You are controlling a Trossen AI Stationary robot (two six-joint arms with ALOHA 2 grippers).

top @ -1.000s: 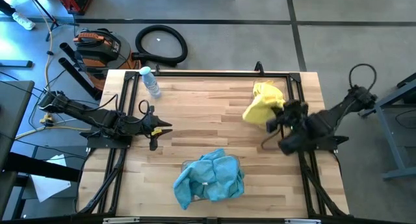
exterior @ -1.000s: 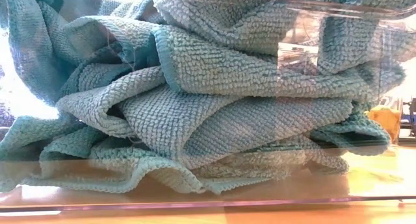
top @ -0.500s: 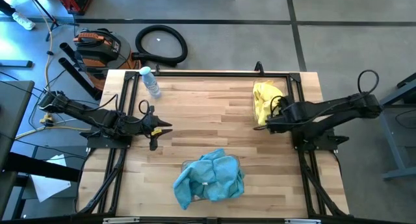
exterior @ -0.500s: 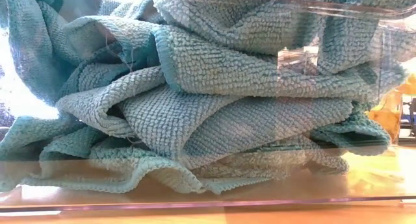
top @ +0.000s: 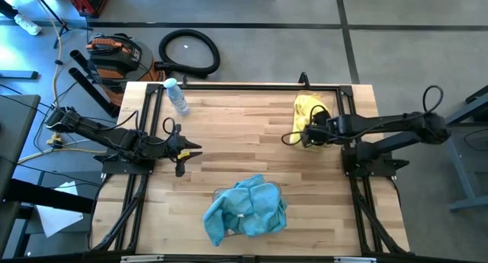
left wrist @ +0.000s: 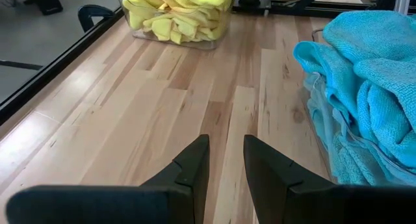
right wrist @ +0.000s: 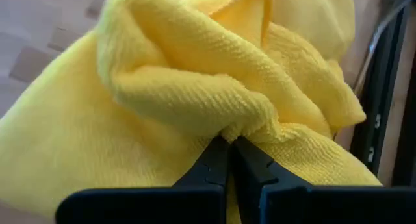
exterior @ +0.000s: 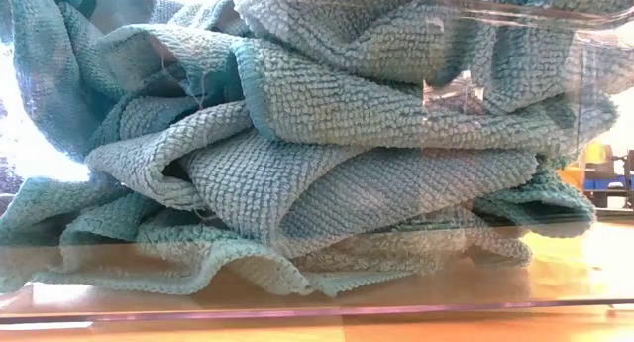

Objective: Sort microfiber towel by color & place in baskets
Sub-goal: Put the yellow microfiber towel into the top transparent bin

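Right pincer (right wrist: 231, 160) pinches a yellow towel (right wrist: 195, 87), seemingly above the yellow pile (top: 311, 110); left pincer (left wrist: 225, 160) rests slightly parted.

A light wooden table (top: 229, 133) with a black frame stands on a grey concrete floor (top: 396, 34). A coiled black hose (top: 189, 52) lies beyond its far edge.
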